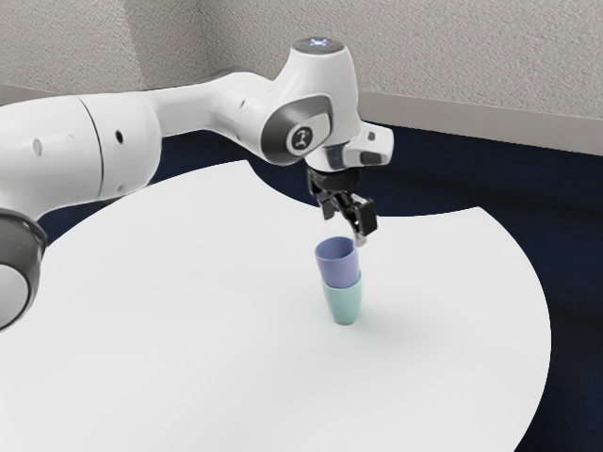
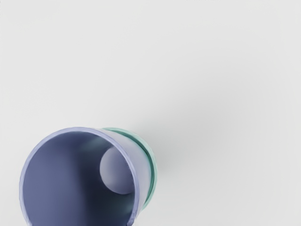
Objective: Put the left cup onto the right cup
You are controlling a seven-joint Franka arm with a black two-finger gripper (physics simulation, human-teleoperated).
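Claw [image 1: 346, 222] of mine open, just above blue cup [image 1: 335, 261] | blue cup nested upright in green cup [image 1: 343, 303] | stack mid-frame, well apart from white surface [image 1: 188, 311] edges.

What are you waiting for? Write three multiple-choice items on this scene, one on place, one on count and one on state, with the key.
1. Where is the blue cup? A nested in the green cup; B beside it; C tipped over, apart from it.
2. How many cups are there? A two; B three; C four.
3. How is the hand? A shut on the blue cup; B open, just above the cups; C gripping the green cup.
Key: 1 A, the blue cup's lower part sits inside the green rim. 2 A, one blue and one green cup stand on the white table. 3 B, the fingers stand apart and touch nothing.
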